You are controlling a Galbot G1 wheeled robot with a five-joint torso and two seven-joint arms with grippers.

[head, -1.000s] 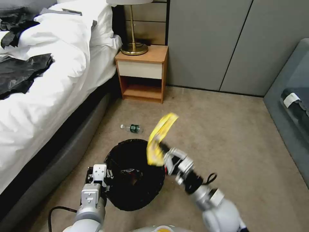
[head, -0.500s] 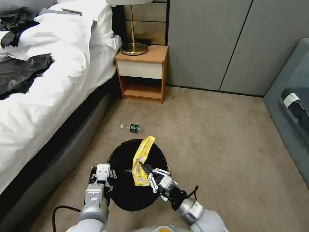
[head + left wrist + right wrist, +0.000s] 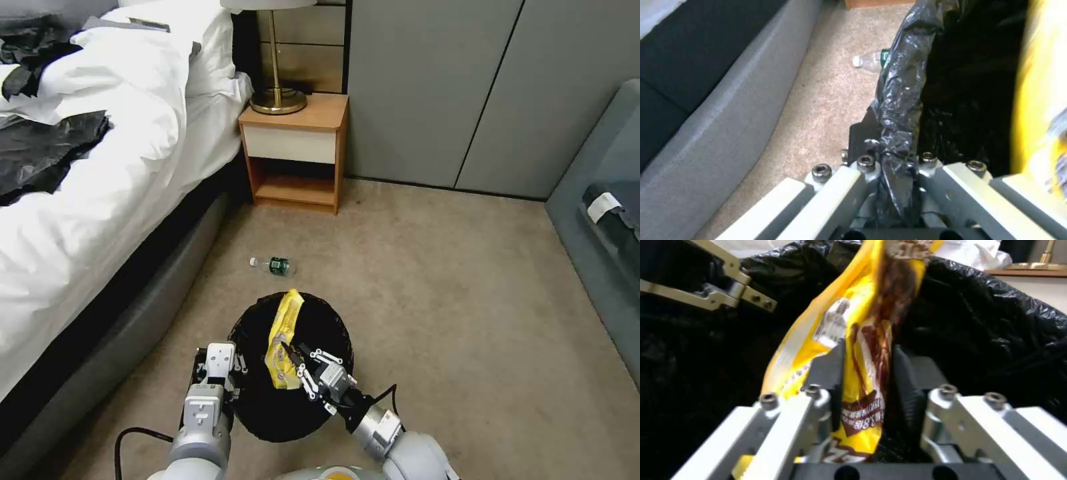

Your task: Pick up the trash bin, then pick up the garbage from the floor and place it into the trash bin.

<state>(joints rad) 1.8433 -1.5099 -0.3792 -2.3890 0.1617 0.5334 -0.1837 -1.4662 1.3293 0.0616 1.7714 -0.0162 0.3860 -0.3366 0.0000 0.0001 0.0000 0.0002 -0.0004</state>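
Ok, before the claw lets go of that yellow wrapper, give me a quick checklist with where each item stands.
1. Right claw opening around the yellow wrapper: ok.
2. Wrapper over the trash bin opening: ok.
3. Wrapper fully below the rim: not ok, its top pokes above the far edge.
4. Left claw pinching the bin's rim and black liner: ok.
5. Floor clear of garbage: not ok, a clear bottle lies beyond the bin.
6. Room left inside the bin: cannot tell.
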